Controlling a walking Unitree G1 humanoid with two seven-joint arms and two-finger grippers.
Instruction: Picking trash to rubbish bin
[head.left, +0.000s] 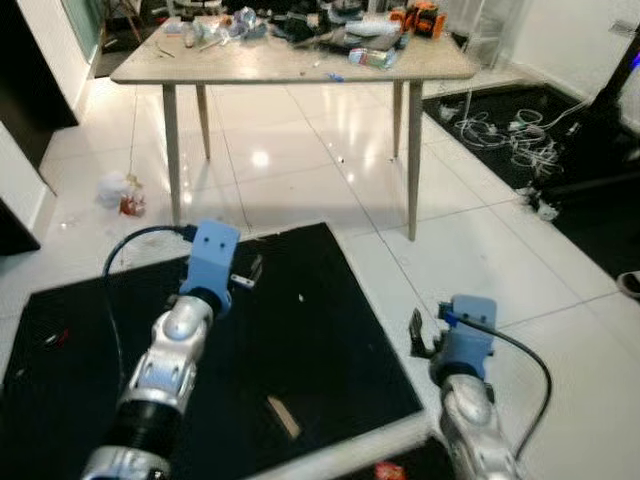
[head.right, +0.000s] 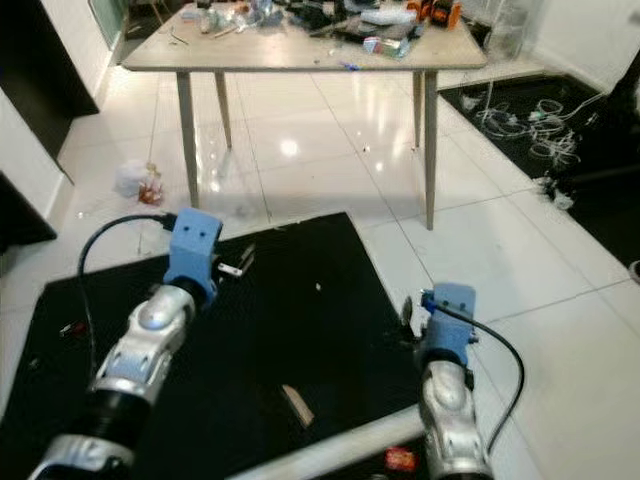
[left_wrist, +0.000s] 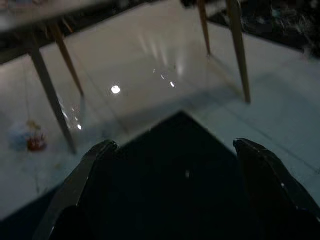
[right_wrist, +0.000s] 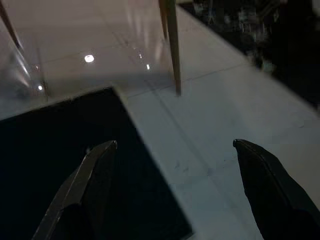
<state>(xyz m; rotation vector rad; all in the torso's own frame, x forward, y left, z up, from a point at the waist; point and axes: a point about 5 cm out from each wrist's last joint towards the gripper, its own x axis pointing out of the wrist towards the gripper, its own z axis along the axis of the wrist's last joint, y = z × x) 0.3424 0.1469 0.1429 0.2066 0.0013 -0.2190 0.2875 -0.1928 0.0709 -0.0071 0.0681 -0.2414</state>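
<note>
Floor tiles (head.left: 300, 150): glossy white, light spots reflected. Mat (head.left: 300, 330): matt black, cloth-like. Table (head.left: 290, 62): pale matt top on tapered wood-look legs. Arm housings (head.left: 170, 355): brushed silver metal with light-blue plastic caps (head.left: 212, 252). Crumpled trash (head.left: 118, 192): thin plastic or paper, undetermined.

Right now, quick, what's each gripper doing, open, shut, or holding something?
Left gripper: open, holding nothing, above the black mat.
Right gripper: open, holding nothing, over the mat's edge and the white floor.
</note>
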